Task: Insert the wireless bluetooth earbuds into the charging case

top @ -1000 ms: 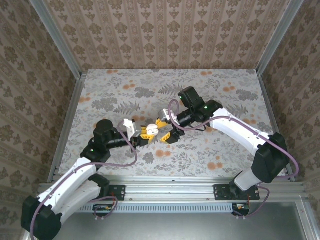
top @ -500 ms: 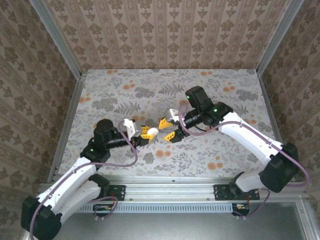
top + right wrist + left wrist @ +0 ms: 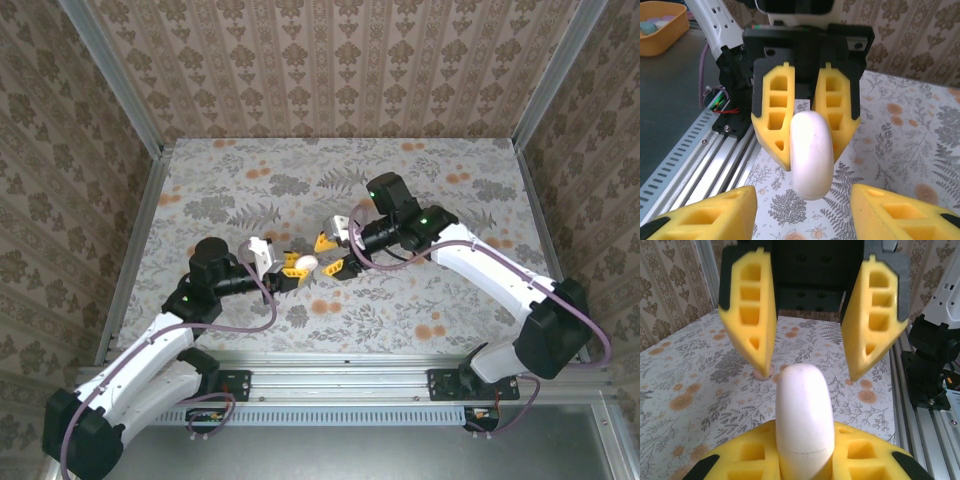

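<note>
The white charging case [image 3: 306, 262] is held off the table, its lid closed, with my left gripper [image 3: 297, 266] shut on its lower end. In the left wrist view the case [image 3: 804, 415] stands up between my yellow fingers [image 3: 740, 455]. My right gripper [image 3: 333, 255] faces it head-on, open, its fingertips just short of the case's free end and apart from it. From the right wrist, the case [image 3: 811, 155] sticks out of the left gripper [image 3: 810, 157] toward my open right gripper [image 3: 802, 192]. The earbuds are out of view.
The floral table [image 3: 440, 200] is walled by patterned panels on three sides. An aluminium rail [image 3: 340, 385] runs along the near edge. A small pinkish lump [image 3: 762, 374] lies on the table under one right fingertip. A yellow bin [image 3: 662, 25] sits off the table.
The right gripper drew back to the right from the case, narrowed its jaws somewhat, then came back a little toward it. The left gripper and case have stayed put.
</note>
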Robot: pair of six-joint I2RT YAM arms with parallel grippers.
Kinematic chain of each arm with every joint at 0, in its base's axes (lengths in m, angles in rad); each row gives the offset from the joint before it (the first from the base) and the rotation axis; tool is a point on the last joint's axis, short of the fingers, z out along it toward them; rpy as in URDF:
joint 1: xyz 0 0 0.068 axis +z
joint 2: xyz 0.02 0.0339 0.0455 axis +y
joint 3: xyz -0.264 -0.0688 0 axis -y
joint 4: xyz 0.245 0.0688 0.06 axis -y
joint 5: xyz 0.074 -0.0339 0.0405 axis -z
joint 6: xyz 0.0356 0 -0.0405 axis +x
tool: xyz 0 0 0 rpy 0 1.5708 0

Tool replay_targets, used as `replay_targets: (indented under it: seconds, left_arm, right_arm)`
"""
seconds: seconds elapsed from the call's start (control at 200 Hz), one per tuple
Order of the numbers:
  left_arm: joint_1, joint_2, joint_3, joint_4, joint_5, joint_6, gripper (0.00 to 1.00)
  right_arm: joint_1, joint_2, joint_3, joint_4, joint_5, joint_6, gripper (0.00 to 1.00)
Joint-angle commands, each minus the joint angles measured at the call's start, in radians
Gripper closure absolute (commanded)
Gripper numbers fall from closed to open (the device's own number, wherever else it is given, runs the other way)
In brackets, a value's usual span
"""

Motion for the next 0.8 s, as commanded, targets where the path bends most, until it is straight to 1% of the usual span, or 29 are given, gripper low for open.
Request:
replay_targets:
  seconds: [0.0, 0.075, 0.19, 0.385, 0.46, 0.5, 0.535, 0.695, 0.795]
  left_arm:
    - [-0.007, -0.001, 0.024, 0.028, 0.026, 0.012, 0.86]
    - [-0.006, 0.000, 0.024, 0.028, 0.027, 0.012, 0.86]
    - [-0.009, 0.000, 0.023, 0.027, 0.028, 0.013, 0.86]
    - [-0.009, -0.001, 0.024, 0.027, 0.029, 0.015, 0.86]
    - [-0.010, 0.000, 0.024, 0.028, 0.027, 0.015, 0.86]
    - [-0.010, 0.000, 0.026, 0.027, 0.026, 0.015, 0.86]
    - [-0.010, -0.001, 0.026, 0.027, 0.024, 0.015, 0.86]
    - [-0.010, -0.002, 0.024, 0.025, 0.015, 0.016, 0.82]
    - [-0.011, -0.010, 0.028, 0.009, -0.001, 0.017, 0.75]
  right_arm:
    - [0.021, 0.022, 0.044, -0.016, -0.013, -0.029, 0.49]
    - [0.025, 0.034, 0.050, -0.016, -0.030, -0.030, 0.52]
    - [0.029, 0.048, 0.061, -0.023, -0.053, -0.030, 0.61]
    - [0.033, 0.064, 0.071, -0.039, -0.066, -0.039, 0.68]
    - [0.033, 0.067, 0.072, -0.039, -0.067, -0.042, 0.75]
    - [0.034, 0.068, 0.072, -0.041, -0.066, -0.047, 0.83]
    - [0.033, 0.066, 0.072, -0.042, -0.064, -0.052, 0.86]
    - [0.033, 0.058, 0.070, -0.053, -0.050, -0.065, 0.88]
    - [0.029, 0.041, 0.062, -0.069, -0.036, -0.076, 0.88]
